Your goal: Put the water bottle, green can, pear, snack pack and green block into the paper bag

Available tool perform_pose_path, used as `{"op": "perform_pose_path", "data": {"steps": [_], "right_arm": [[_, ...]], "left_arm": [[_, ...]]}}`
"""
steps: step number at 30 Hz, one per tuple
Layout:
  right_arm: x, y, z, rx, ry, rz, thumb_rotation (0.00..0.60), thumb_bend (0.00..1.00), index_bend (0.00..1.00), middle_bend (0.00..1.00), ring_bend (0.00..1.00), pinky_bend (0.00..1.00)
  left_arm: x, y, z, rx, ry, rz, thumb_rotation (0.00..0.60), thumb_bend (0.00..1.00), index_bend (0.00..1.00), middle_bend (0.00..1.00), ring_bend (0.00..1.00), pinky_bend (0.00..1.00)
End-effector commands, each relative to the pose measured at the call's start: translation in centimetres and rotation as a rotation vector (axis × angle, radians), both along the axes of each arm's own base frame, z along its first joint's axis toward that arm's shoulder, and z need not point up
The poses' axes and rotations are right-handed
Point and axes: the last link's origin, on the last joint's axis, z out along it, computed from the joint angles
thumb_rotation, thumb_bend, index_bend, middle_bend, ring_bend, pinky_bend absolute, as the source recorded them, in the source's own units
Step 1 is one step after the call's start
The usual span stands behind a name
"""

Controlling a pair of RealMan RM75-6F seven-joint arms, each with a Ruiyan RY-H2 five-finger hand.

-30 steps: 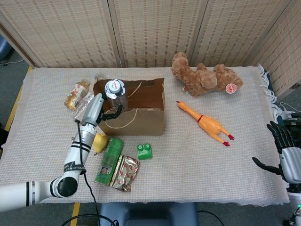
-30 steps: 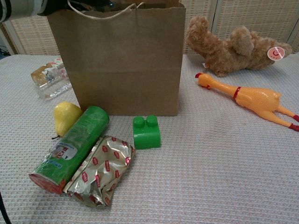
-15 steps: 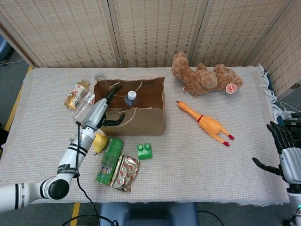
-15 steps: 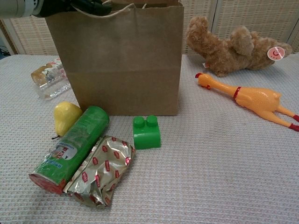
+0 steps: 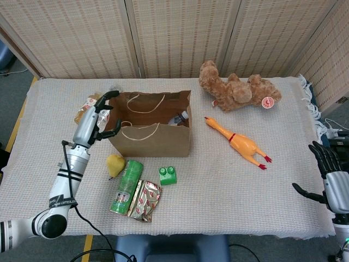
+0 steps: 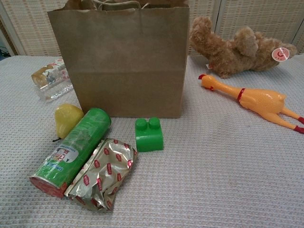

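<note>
The brown paper bag (image 5: 158, 143) stands open-topped left of centre, and the water bottle (image 5: 180, 117) lies inside it at the right end. My left hand (image 5: 97, 119) hovers just left of the bag with fingers spread, holding nothing. In front of the bag lie the pear (image 5: 114, 164), green can (image 5: 126, 186), snack pack (image 5: 145, 201) and green block (image 5: 168, 174). The chest view shows the bag (image 6: 123, 61), pear (image 6: 66, 118), can (image 6: 73, 149), snack pack (image 6: 102, 173) and block (image 6: 149, 134), but no hand. My right hand (image 5: 328, 176) is open at the table's right edge.
A teddy bear (image 5: 237, 87) lies at the back right of the bag and a rubber chicken (image 5: 240, 143) to its right. A small labelled drink bottle (image 6: 51, 78) lies left of the bag, partly behind my left hand in the head view.
My left hand let the water bottle go into the bag and drew back to the left of it. The bottle now lies inside the bag. The right hand stayed put.
</note>
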Motion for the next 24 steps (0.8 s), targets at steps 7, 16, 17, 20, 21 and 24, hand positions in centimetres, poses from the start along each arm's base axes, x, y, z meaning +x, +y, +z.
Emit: {"op": "perform_pose_path", "data": {"steps": [7,16,17,20,21,24], "right_arm": [[0.1,0.0,-0.1,0.000,-0.001,-0.002,0.600,0.06,0.00,0.00,0.00,0.00],[0.2,0.0,-0.2,0.006,0.002,-0.001,0.600,0.06,0.00,0.00,0.00,0.00],[0.2,0.0,-0.3,0.007,0.003,-0.001,0.600,0.06,0.00,0.00,0.00,0.00],[0.4,-0.1,-0.5,0.009,0.007,0.005,0.600,0.06,0.00,0.00,0.00,0.00],[0.4,-0.1,-0.5,0.010,0.007,0.007,0.600,0.06,0.00,0.00,0.00,0.00],[0.5,-0.2,-0.6,0.012,0.009,0.008,0.600,0.06,0.00,0.00,0.00,0.00]], "left_arm": [[-7.0,-3.9,6.2,0.088,-0.058,0.115,0.600,0.55,0.16,0.16,0.10,0.25],[-15.4,-8.1,6.1,0.079,0.500,0.007,0.600,0.52,0.16,0.16,0.09,0.25],[-16.0,-8.3,5.7,0.078,0.570,-0.032,0.600,0.50,0.16,0.16,0.09,0.25],[-17.6,-8.9,3.8,0.059,0.829,-0.213,0.600,0.45,0.13,0.16,0.09,0.24],[-17.8,-9.0,3.4,0.061,0.902,-0.275,0.600,0.44,0.11,0.15,0.08,0.24],[-18.5,-9.1,1.9,0.060,1.107,-0.476,0.600,0.42,0.07,0.11,0.07,0.21]]}}
